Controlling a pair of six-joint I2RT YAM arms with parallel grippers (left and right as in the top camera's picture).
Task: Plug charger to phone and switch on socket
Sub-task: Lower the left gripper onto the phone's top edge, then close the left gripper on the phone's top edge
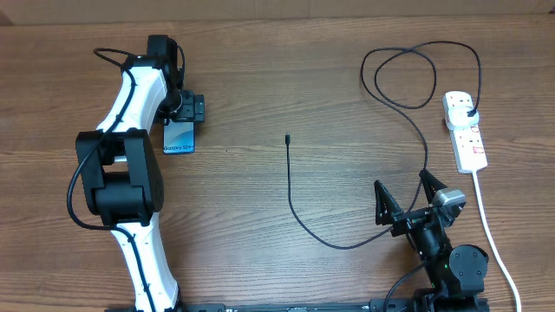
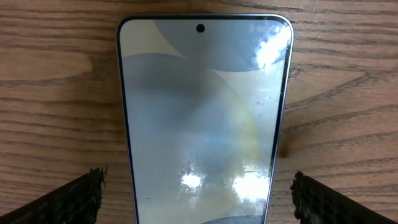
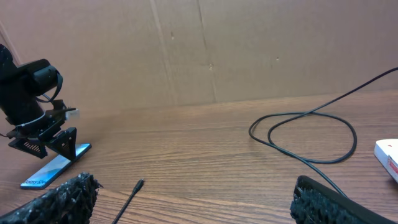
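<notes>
The phone point(image 1: 179, 139) lies flat on the wooden table at the left, its screen lit point(image 2: 202, 118). My left gripper point(image 1: 186, 110) is over it, open point(image 2: 198, 185), one finger on each side of the phone and clear of its edges. The charger is a thin black cable; its connector tip point(image 1: 287, 137) lies loose mid-table point(image 3: 140, 184). Its plug point(image 1: 468, 111) sits in the white socket point(image 1: 466, 132) at the far right. My right gripper point(image 1: 406, 195) stands open near the front edge point(image 3: 193, 190), with nothing between its fingers. It sits right of the tip.
The charger cable curves down from the tip toward the front, then up past my right gripper into a loop point(image 1: 408, 78) near the socket. A thick white cord point(image 1: 492, 230) runs from the socket to the front edge. A cardboard wall point(image 3: 199, 50) stands behind the table.
</notes>
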